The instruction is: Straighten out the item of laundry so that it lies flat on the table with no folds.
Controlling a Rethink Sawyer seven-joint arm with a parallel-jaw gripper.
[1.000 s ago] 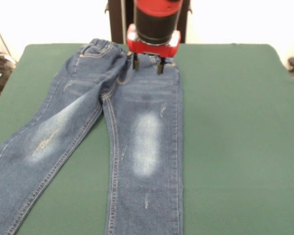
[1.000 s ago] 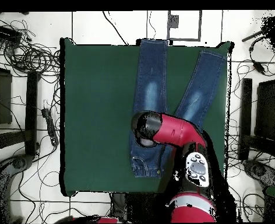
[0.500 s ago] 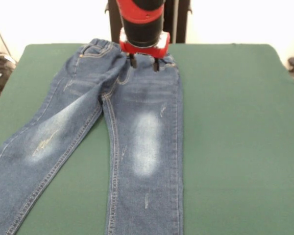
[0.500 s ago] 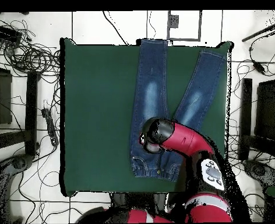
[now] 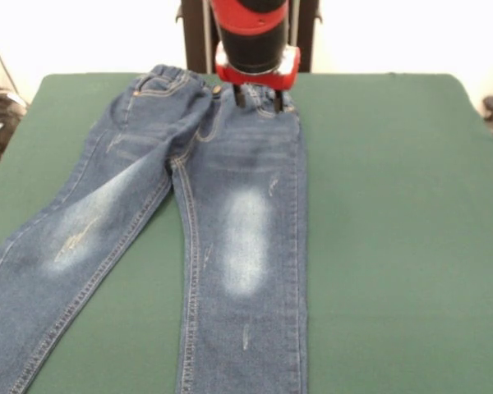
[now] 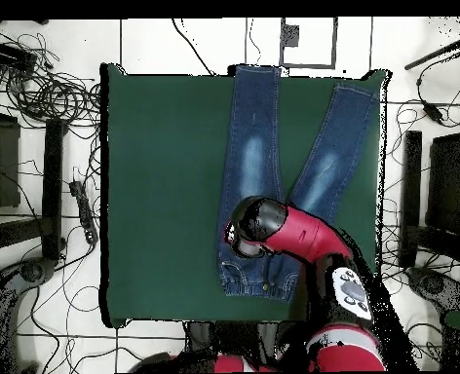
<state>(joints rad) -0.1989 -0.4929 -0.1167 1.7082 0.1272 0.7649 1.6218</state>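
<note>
The item of laundry (image 5: 246,222), small blue jeans with faded thigh patches, lies front side up on the green table (image 5: 394,205). Its waistband is at the far edge and its two legs spread in a V toward the camera. The left leg angles off to the lower left. My gripper (image 5: 259,97) hangs over the right part of the waistband, its two black fingers (image 5: 240,95) apart and at or just above the cloth. In the overhead view the jeans (image 6: 258,146) show on the table (image 6: 166,175), and the red arm (image 6: 292,234) covers part of the waist.
Tangled cables (image 6: 49,93) and black stands (image 6: 54,185) lie on the floor around the table. The jeans' cuffs reach the table edge (image 6: 273,68) opposite the robot. Bare green cloth (image 5: 394,271) stretches to the right of the jeans in the front view.
The gripper has drifted back toward the waistband and slightly to the right in the front view. The jeans lie as before.
</note>
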